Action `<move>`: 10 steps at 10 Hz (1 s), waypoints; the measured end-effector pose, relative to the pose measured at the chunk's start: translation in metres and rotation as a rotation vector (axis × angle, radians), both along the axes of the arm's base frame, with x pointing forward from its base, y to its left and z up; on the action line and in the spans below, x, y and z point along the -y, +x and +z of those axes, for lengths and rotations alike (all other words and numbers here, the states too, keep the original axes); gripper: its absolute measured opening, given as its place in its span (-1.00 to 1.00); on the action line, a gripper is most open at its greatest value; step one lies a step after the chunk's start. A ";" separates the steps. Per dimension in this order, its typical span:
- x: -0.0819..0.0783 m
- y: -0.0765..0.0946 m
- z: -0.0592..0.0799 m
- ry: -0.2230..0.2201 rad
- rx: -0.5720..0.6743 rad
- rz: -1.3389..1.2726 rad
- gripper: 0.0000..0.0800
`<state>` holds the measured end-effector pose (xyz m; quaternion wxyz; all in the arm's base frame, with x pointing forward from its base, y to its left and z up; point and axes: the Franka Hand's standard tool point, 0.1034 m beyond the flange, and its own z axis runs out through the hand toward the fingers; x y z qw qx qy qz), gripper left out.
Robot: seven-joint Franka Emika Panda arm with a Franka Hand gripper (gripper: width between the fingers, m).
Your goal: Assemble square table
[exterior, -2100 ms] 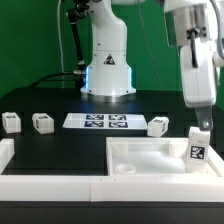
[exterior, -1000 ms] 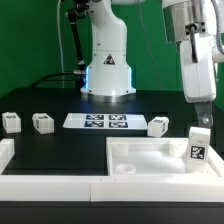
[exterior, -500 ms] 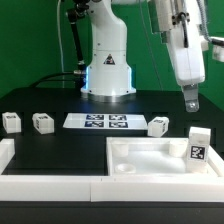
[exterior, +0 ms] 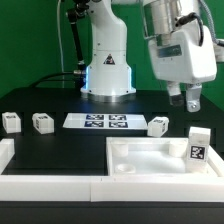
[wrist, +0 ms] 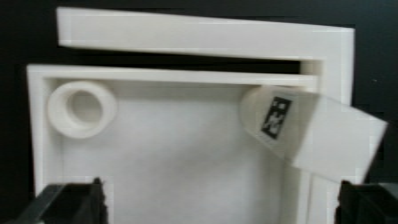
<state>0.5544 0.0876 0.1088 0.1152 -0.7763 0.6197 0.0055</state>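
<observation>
- The black tabletop carries everything, with a green backdrop behind it.
- The white robot arm stands on its base at the back of the tabletop. Its upper part reaches over toward the exterior view's right.
- The slab of the square table lies flat at the front of the tabletop, toward the exterior view's right, with its rimmed hollow face up. In the wrist view the slab fills most of the picture.
- A low white wall runs along the tabletop's front edge. In the wrist view a narrow dark gap separates the wall from the slab's rim.
- The marker board lies flat behind the slab, near the middle of the tabletop.
- The pincer hangs in the air above the slab's side on the exterior view's right. Its jaws are spread apart with nothing between them, and it is clear of the leg below.
- The fourth leg stands upright in the slab's corner on the exterior view's right, tag facing the camera. The wrist view shows this leg inside the hollow, against the rim nearest the wall.
- The first leg and second leg sit on the tabletop to the exterior view's left of the marker board, well apart from the slab.
- The third leg sits just beside the board's other end, near the slab's back rim.
- A round socket shows in another corner of the hollow, empty in the wrist view.
</observation>
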 end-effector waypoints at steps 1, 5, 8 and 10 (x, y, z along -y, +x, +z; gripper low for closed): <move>0.009 -0.013 -0.003 -0.013 0.008 0.113 0.62; 0.012 -0.024 -0.011 -0.053 0.030 0.365 0.62; 0.013 -0.027 -0.013 -0.075 0.062 0.567 0.62; 0.019 -0.057 -0.030 -0.059 0.026 0.766 0.62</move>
